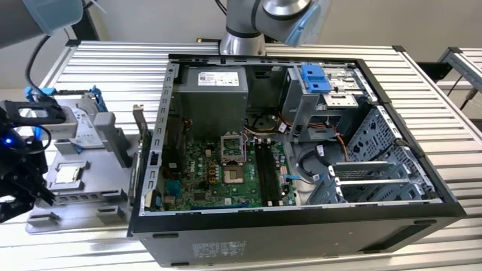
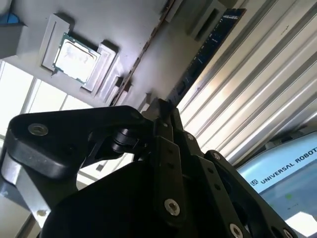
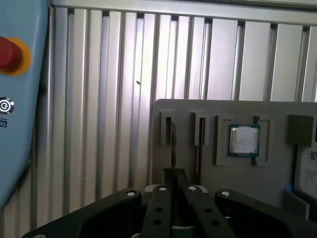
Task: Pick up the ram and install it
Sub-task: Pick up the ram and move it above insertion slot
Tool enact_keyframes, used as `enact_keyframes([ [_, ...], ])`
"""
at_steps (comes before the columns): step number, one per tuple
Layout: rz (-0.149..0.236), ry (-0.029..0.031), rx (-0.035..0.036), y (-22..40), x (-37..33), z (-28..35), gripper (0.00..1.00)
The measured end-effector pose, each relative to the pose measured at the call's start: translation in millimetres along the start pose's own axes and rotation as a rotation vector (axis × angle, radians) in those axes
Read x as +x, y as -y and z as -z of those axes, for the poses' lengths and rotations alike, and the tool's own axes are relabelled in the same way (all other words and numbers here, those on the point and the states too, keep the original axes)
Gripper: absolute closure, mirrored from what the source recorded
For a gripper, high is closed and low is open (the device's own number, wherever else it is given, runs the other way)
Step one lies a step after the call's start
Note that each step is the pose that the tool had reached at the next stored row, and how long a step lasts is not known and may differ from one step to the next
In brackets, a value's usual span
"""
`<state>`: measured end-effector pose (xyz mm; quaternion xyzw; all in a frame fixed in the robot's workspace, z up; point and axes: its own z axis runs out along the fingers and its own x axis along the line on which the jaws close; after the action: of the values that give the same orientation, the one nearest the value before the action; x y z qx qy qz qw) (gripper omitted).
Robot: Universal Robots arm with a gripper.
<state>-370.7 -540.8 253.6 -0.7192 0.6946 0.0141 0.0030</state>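
Observation:
The ram [image 3: 173, 141] is a thin dark stick held in my gripper, lifted out of the outermost slot of the grey tray [image 3: 188, 106]. In the second wrist view the ram [image 2: 210, 47] runs as a dark blue board straight to my fingertips. My gripper [image 3: 174, 173] has its two black fingers pressed together at the ram's near end, which is hidden behind them. In the exterior view the gripper [image 1: 15, 192] hangs over the tray [image 1: 83, 197] at the exterior view's left.
A second thin stick [image 3: 200, 144] stands in the neighbouring slot, with a square silver processor chip [image 3: 243, 140] beyond it. A silver hard drive [image 1: 79, 132] lies on the tray. The open computer case [image 1: 301, 226] shows long dark memory slots [image 1: 265, 169]. A blue pendant [image 3: 20, 99] lies on the ribbed table.

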Motion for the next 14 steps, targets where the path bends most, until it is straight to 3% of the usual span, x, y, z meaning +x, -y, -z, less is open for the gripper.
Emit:
enact_keyframes([
  [4,-0.047,0.0027,0.0011,0.0,0.0,0.7,1.00],
  [7,-0.048,0.0028,0.0010,-0.4,0.0,2.4,1.00],
  [14,-0.049,0.0022,0.0012,-0.9,-0.8,32.2,1.00],
])
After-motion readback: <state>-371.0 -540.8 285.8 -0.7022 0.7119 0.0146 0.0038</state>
